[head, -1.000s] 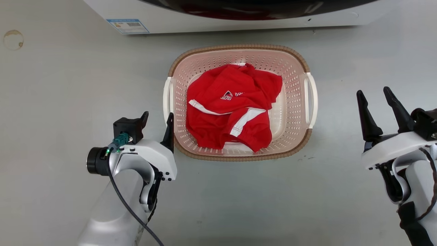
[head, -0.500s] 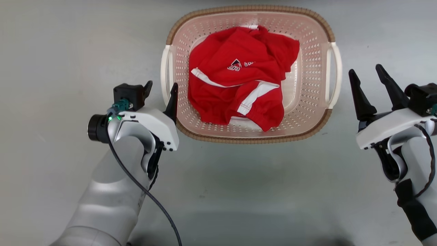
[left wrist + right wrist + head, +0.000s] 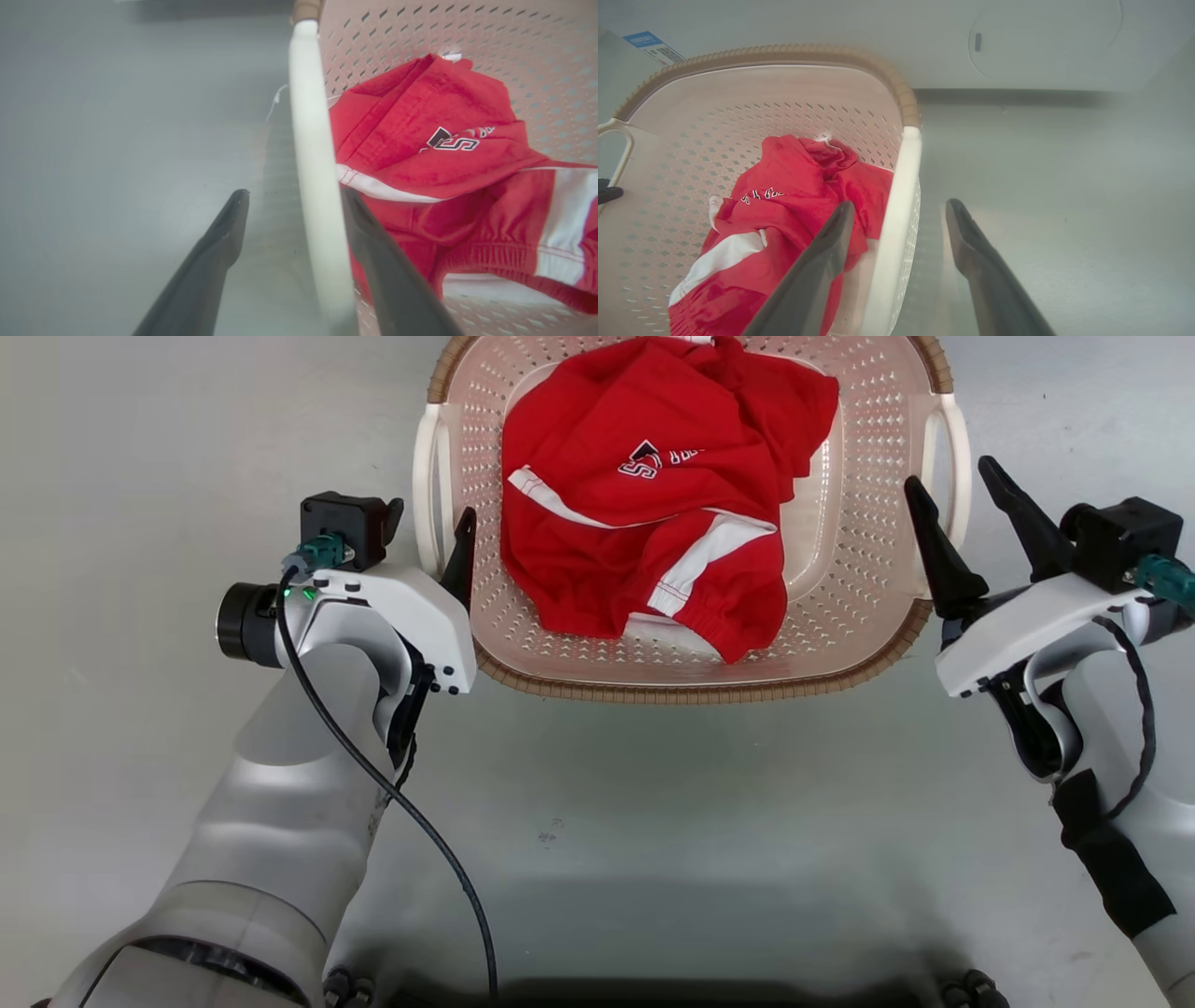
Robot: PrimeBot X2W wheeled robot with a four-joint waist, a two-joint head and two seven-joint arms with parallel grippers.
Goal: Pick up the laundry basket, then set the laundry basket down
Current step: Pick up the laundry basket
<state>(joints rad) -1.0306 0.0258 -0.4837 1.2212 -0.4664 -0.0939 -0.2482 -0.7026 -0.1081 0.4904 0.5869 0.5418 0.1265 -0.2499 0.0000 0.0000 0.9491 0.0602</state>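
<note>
The left pincer (image 3: 431,513) is spread wide astride the white left handle (image 3: 313,186) of the laundry basket (image 3: 864,523), one dark finger outside the basket and one inside. The right pincer (image 3: 948,471) is spread the same way astride the white right handle (image 3: 896,224). In the basket lies a crumpled red garment (image 3: 653,523) with white stripes and lettering, and the basket sits on a smooth, pale grey floor (image 3: 653,803), faintly speckled on the near side of the basket, with a white washing machine (image 3: 1017,42) bearing a blue label (image 3: 651,46) just beyond the far brown rim.
</note>
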